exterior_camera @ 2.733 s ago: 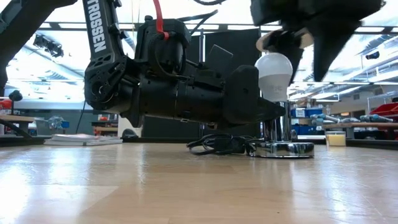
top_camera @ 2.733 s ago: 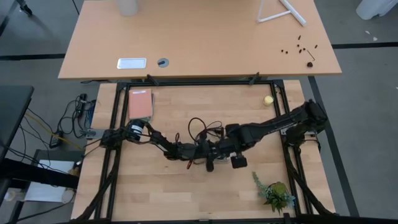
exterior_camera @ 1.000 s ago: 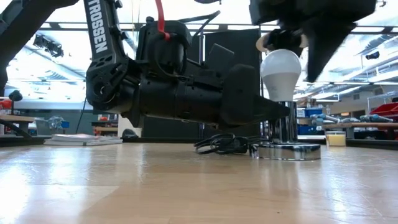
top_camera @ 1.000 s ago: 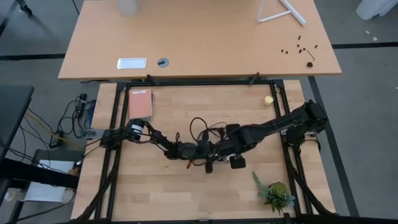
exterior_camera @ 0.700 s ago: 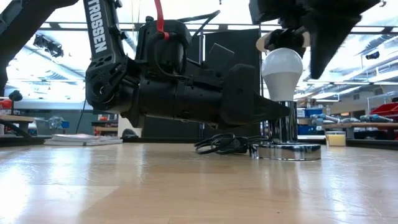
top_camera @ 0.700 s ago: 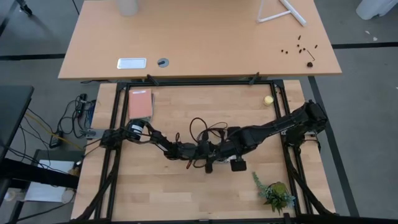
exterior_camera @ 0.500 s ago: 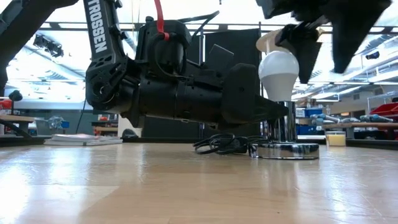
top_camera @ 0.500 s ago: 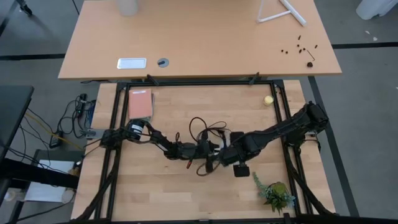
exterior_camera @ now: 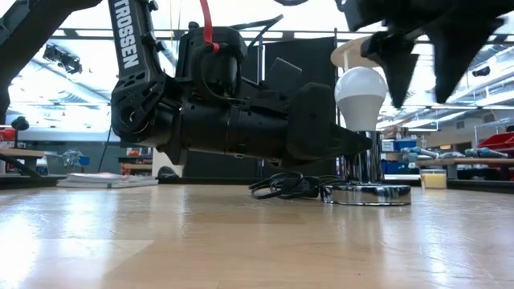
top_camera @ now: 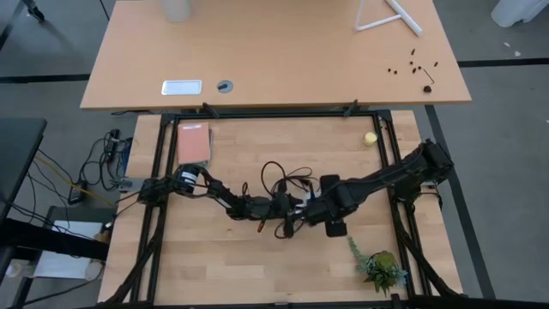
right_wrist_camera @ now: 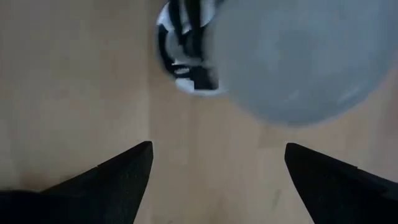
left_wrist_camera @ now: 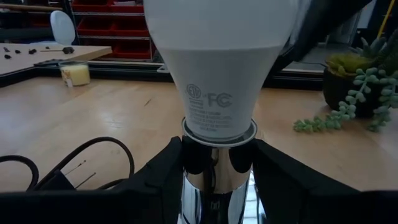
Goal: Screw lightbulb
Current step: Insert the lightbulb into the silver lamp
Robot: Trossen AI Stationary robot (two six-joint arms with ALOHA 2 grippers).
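Note:
The white lightbulb (exterior_camera: 361,92) stands upright with its screw end in the chrome socket (exterior_camera: 363,164), whose round base (exterior_camera: 365,193) rests on the table. My left gripper (left_wrist_camera: 216,174) lies level just above the table and is shut on the socket below the bulb (left_wrist_camera: 217,68). My right gripper (exterior_camera: 424,76) hangs above, pointing down and open. Its fingers stand just to the right of the bulb's dome, with nothing between them. In the right wrist view the bulb (right_wrist_camera: 298,56) lies off to one side of the fingers. My left gripper pinches the socket's chrome stem (left_wrist_camera: 214,186) between its two fingers, just under the bulb's collar. The fingers come in level from the table's left, one on each side of the stem. The socket stands upright with its base on the table.
The socket's black cord (exterior_camera: 285,186) lies coiled beside the base, behind my left gripper. A pink book (top_camera: 194,143) sits at the far left, a yellow candle in a glass jar at the far right, and a potted plant (top_camera: 377,264) at the near right.
My right gripper has shifted toward the table's right edge, from over the bulb's dome to beside it, and has tipped slightly. It stays open. The bulb and socket stay upright in my left gripper's hold.

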